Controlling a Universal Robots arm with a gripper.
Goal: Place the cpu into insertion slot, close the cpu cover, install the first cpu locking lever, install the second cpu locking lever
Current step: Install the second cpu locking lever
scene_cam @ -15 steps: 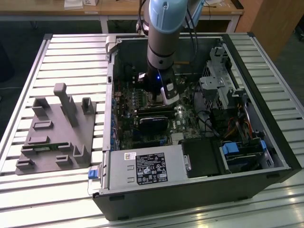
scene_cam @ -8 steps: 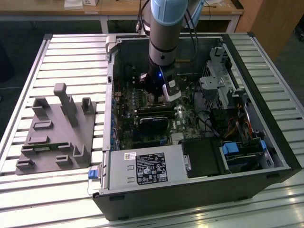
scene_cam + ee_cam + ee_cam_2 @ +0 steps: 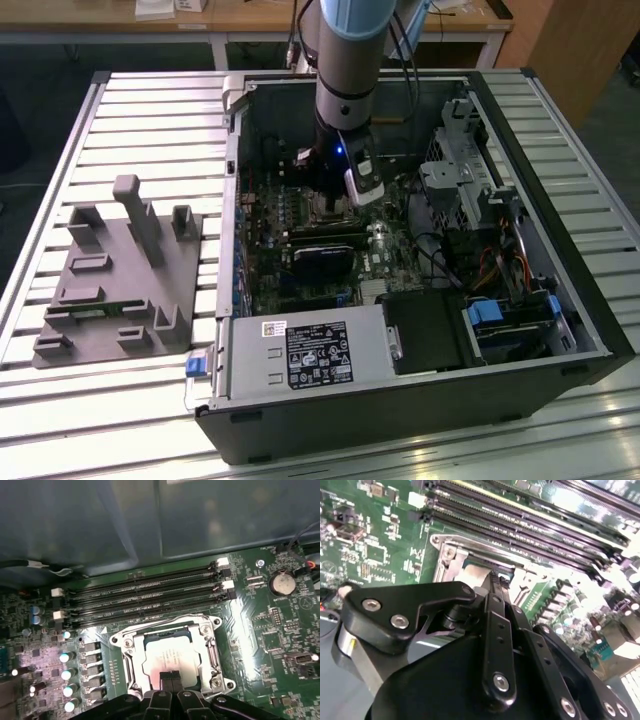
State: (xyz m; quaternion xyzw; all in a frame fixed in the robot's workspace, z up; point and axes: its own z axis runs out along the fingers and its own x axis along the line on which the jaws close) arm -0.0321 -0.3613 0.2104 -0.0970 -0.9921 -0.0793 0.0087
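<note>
The cpu (image 3: 167,655), a pale silvery square, lies flat in the insertion slot (image 3: 170,628), whose dark rim shows along one edge. The cpu cover (image 3: 212,650), a silvery frame with a window, lies down around the chip. My gripper (image 3: 170,677) is shut, with its black fingertips pressed together right over the chip's near edge and nothing between them. In the second wrist view the gripper (image 3: 497,580) points down at the same socket, where the cover (image 3: 451,562) and part of the cpu (image 3: 475,575) show. In the exterior view the gripper (image 3: 330,205) reaches down into the open computer case. I cannot tell how the locking levers stand.
Long black memory slots (image 3: 145,597) run just beyond the socket, with capacitors (image 3: 67,672) on one side and a coin battery (image 3: 281,582) on the other. The case holds a power supply (image 3: 300,350) and a drive cage (image 3: 470,170). A grey fixture (image 3: 120,270) sits at the exterior view's left.
</note>
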